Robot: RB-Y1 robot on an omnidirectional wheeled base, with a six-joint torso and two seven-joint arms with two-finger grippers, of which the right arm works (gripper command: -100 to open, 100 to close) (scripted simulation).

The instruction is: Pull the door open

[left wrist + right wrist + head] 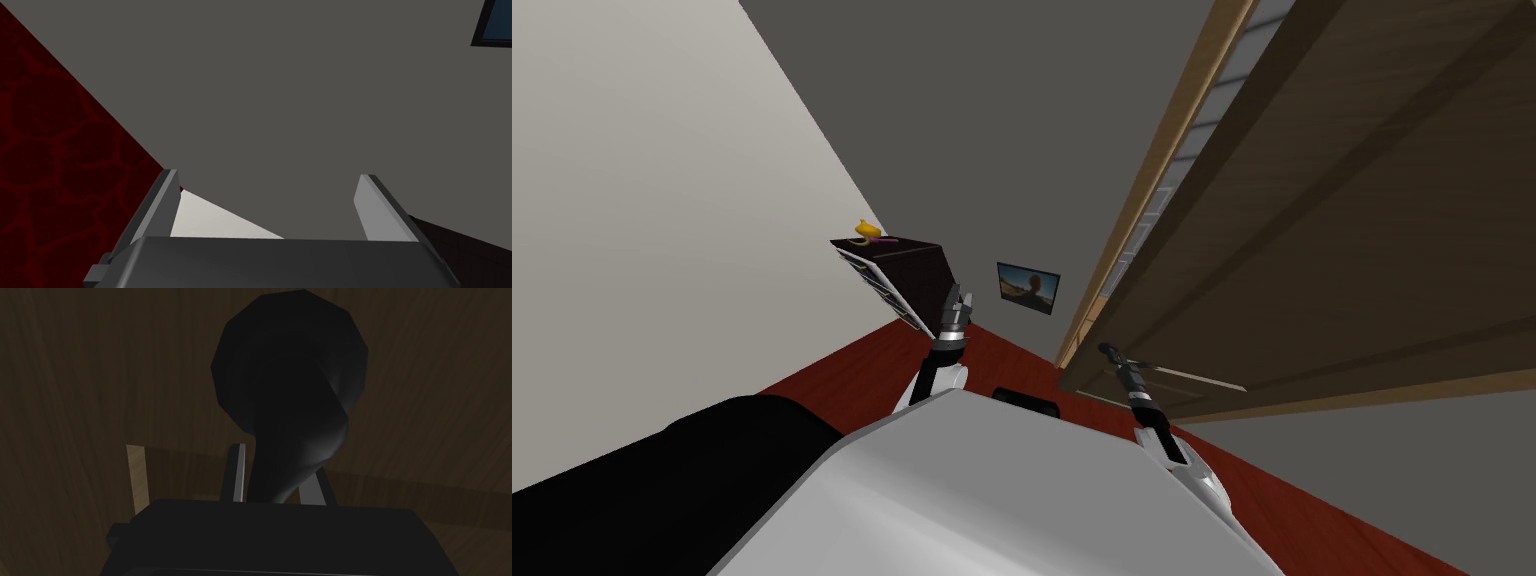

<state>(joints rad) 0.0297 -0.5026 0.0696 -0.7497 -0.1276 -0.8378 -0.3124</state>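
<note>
Black door handle (290, 378) sat pinched between the closed fingers of the right gripper (276, 480), brown door (75, 388) just behind it, left gripper (270, 182) spread wide.

- Our right gripper (1118, 362) meets the dark handle (1108, 350) of the brown wooden door (1362, 230).
- Our left gripper (959, 300) is raised just beside a dark shelf unit (912, 270), which carries a yellow object (866, 230).
- A framed picture (1028, 287) hangs on the grey wall (992, 130) above the red floor (852, 365).

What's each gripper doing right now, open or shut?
Left gripper: open, empty.
Right gripper: shut on the dark door handle.
</note>
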